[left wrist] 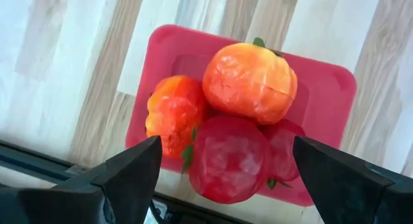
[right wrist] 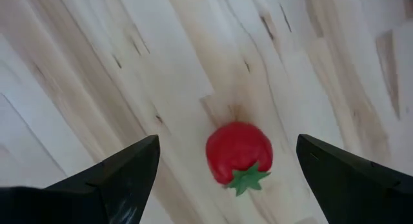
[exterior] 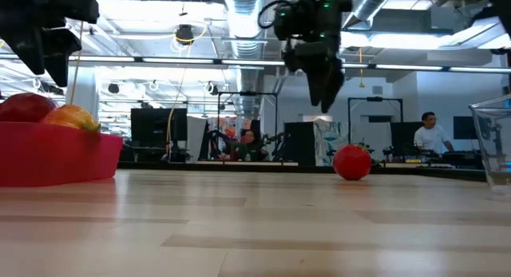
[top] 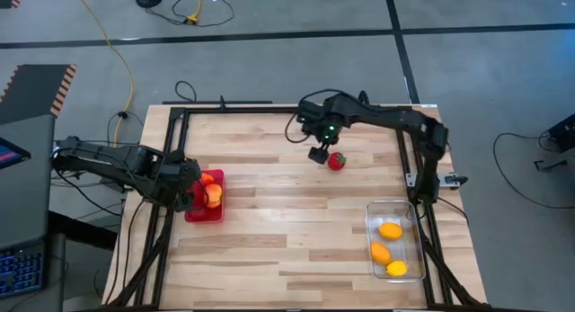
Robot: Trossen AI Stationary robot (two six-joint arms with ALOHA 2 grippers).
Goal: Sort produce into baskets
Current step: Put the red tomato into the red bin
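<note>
A red tomato-like piece with a green top (top: 336, 161) lies on the wooden table; it also shows in the right wrist view (right wrist: 239, 152) and the low view (exterior: 352, 162). My right gripper (top: 318, 155) is open above it, a little to its left, touching nothing. The small red basket (top: 205, 213) holds several red and orange pieces (left wrist: 248, 79). My left gripper (top: 190, 197) is open above that basket, empty. The clear basket (top: 395, 243) at the near right holds three yellow-orange ovals (top: 390, 230).
A black frame runs along the table's left, far and right edges (top: 175, 123). Bare wood lies between the two baskets (top: 296, 231). People and desks show in the room beyond the table (exterior: 431, 133).
</note>
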